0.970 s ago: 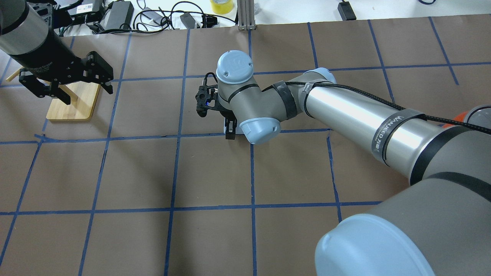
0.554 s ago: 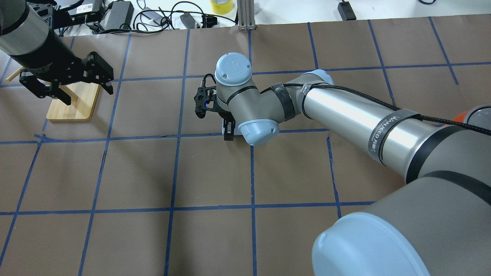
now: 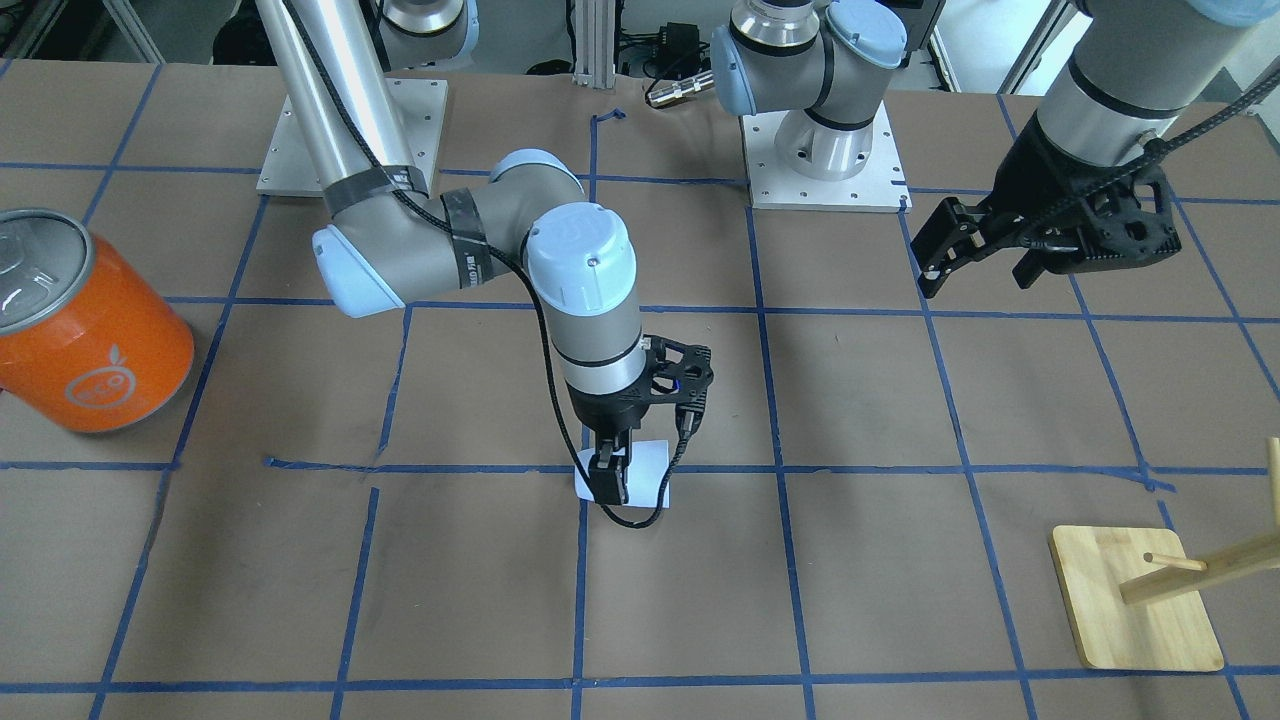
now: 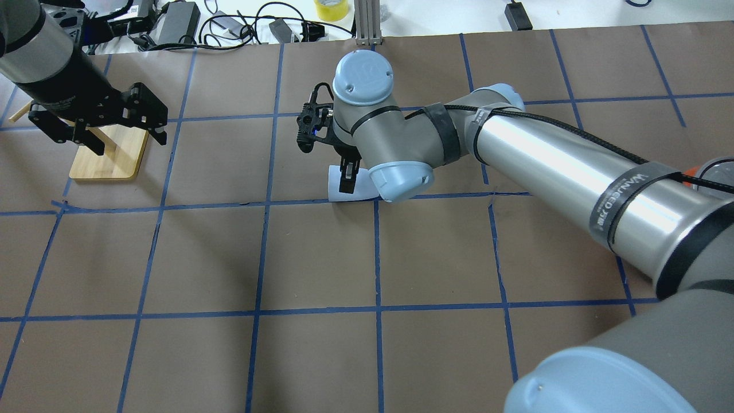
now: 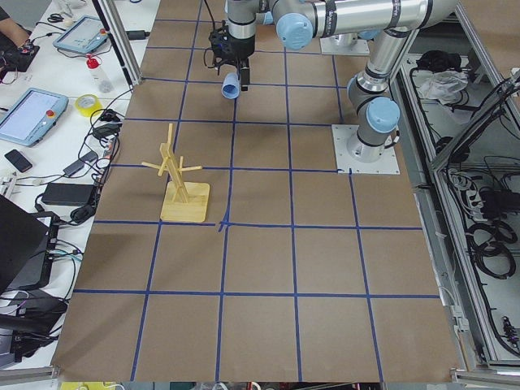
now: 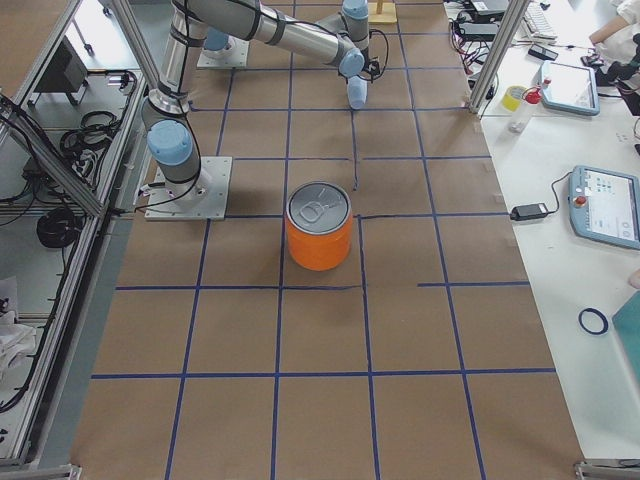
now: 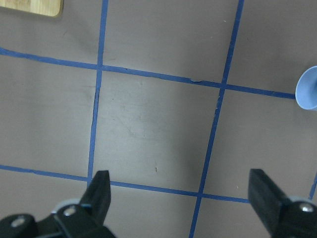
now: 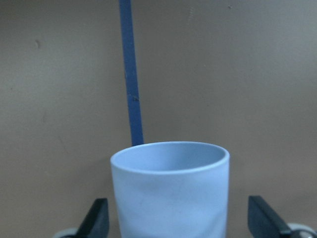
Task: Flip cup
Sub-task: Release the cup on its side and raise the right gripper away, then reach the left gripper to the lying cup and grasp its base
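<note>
The pale lavender-blue cup (image 3: pixel 648 465) is near the table's middle, below my right gripper (image 3: pixel 612 490). The gripper points down and is open above the cup. In the overhead view the cup (image 4: pixel 334 186) shows beside the gripper (image 4: pixel 346 184), partly hidden under the wrist. In the right wrist view the cup (image 8: pixel 171 193) fills the space between the fingers (image 8: pixel 96 220), with one round end facing away. It lies on its side on the paper. My left gripper (image 4: pixel 94 135) is open and empty, high over the paper near the wooden stand. The cup's edge shows in the left wrist view (image 7: pixel 308 88).
A big orange can (image 3: pixel 90 330) with a silver lid stands on my right side of the table. A wooden peg stand (image 3: pixel 1135 610) on a bamboo base stands on my left side. Blue tape lines cross the brown paper. Cables and devices lie beyond the far edge (image 4: pixel 172 23).
My right arm has risen and shifted a little away from me and to the right, leaving the cup on the paper. More of the cup shows now. My left arm has barely moved.
</note>
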You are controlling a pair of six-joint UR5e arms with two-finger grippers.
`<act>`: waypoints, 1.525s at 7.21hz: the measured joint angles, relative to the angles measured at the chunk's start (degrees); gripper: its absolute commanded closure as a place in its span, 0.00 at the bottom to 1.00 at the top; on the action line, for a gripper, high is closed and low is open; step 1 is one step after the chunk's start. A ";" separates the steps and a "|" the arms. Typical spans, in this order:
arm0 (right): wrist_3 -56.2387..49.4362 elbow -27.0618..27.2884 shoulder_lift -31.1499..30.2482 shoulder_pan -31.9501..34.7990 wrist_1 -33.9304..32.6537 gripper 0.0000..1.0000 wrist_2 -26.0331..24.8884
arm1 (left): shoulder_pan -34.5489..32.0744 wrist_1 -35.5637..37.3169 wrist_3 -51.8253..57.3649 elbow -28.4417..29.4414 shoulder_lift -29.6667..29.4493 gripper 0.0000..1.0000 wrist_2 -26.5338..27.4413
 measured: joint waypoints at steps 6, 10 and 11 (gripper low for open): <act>13.49 -0.63 -23.40 -20.23 30.26 0.00 0.01 | -3.28 15.42 -1.50 -7.15 -9.21 0.00 -16.06; 35.24 -0.63 -30.19 -21.91 36.83 0.00 -3.33 | -5.95 26.90 -3.94 -9.56 -19.33 0.02 -27.28; 43.39 -0.63 -30.49 -21.93 36.96 0.00 -4.30 | -7.11 28.81 -5.04 -9.60 -21.46 0.02 -28.01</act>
